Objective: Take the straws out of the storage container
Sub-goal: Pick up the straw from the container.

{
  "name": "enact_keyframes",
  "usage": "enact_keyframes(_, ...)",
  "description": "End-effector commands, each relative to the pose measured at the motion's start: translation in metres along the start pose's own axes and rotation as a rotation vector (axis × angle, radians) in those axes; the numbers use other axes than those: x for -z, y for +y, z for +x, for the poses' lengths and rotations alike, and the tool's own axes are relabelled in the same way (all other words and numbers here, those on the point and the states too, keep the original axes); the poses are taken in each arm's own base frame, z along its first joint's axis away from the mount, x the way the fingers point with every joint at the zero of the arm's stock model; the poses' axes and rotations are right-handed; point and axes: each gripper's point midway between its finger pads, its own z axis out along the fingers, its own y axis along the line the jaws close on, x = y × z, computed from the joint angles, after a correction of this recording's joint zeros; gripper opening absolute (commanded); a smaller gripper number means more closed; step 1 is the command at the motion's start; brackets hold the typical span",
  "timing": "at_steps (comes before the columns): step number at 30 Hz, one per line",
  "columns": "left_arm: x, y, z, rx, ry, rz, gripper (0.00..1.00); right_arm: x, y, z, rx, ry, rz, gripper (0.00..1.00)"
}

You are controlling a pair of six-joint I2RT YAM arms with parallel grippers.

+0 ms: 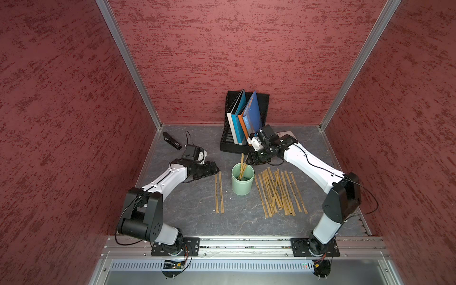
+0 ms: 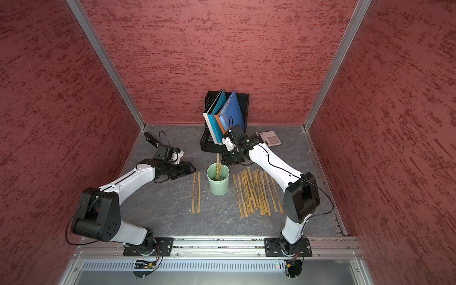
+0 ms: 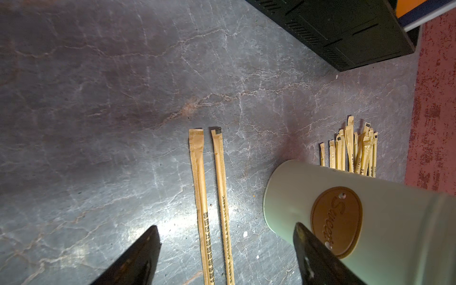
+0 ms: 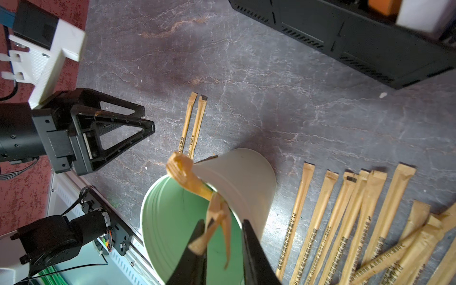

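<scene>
The storage container, a pale mint-green cup [image 1: 242, 183] [image 2: 218, 183], stands upright mid-table. Three straws [image 1: 242, 164] [image 2: 218, 162] [image 4: 190, 180] lean inside it and stick out over its far rim. My right gripper [image 1: 247, 161] [image 4: 223, 234] hovers over the cup's far rim [image 4: 241, 177]. Its jaws are a little apart with the straw tops between them; one straw touches a finger [image 4: 199, 237]. Two straws [image 1: 218, 192] [image 3: 199, 185] lie left of the cup. My left gripper [image 1: 216, 167] [image 3: 225, 225] stands wide open low over their far ends. Several straws [image 1: 278, 192] [image 4: 345, 222] lie right of the cup.
A black mesh file holder [image 1: 237, 145] [image 2: 209, 145] with coloured folders stands just behind the right gripper. A black stapler [image 1: 172, 140] lies at the back left, a calculator [image 2: 270, 138] at the back right. Red walls close in three sides.
</scene>
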Motion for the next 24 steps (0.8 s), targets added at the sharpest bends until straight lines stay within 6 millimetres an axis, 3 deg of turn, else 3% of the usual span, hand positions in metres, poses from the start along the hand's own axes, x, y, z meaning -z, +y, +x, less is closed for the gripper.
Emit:
enact_keyframes(1, 0.008, -0.004, -0.009, -0.023, -0.033, 0.003, 0.85, -0.005, -0.001, -0.009, 0.014, -0.015, 0.012, 0.22)
enact_keyframes(15, 0.007, -0.001, -0.007, -0.022, -0.029, -0.002, 0.85, -0.003, 0.010, -0.020, 0.033, -0.032, -0.029, 0.10)
enact_keyframes(24, 0.009, -0.006, -0.011, -0.022, -0.039, 0.013, 0.85, 0.035, 0.024, -0.022, 0.068, -0.071, -0.036, 0.06)
